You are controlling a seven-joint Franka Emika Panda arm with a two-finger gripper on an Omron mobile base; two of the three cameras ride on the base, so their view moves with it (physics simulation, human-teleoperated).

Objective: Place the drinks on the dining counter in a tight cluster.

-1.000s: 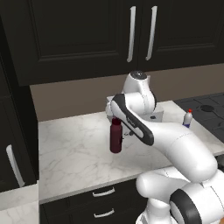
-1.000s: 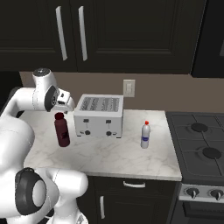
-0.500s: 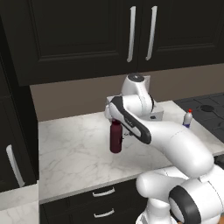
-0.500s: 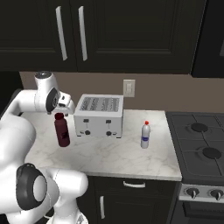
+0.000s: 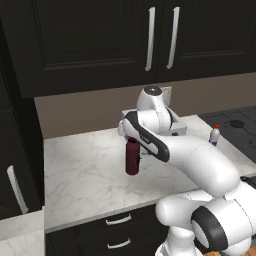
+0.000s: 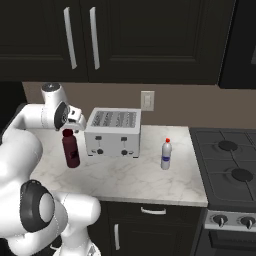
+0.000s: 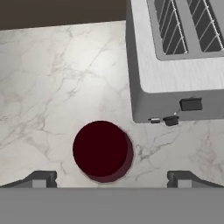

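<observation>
The gripper point(image 7: 109, 177), jaws spread wide and gripping nothing, is hovering directly above the maroon bottle point(image 6: 71, 150), which is standing left of the toaster point(image 6: 113, 132) on the marble surface point(image 6: 135, 177). The pale bottle point(image 6: 166, 154) is waiting further right; no drink appears moved yet.

maroon bottle point(image 7: 103, 151), silver toaster point(image 6: 113, 132), grey-veined white worktop point(image 5: 85, 170)

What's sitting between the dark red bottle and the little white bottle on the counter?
The silver toaster stands between the maroon bottle and the small pale bottle, clearest in the right base view.
</observation>
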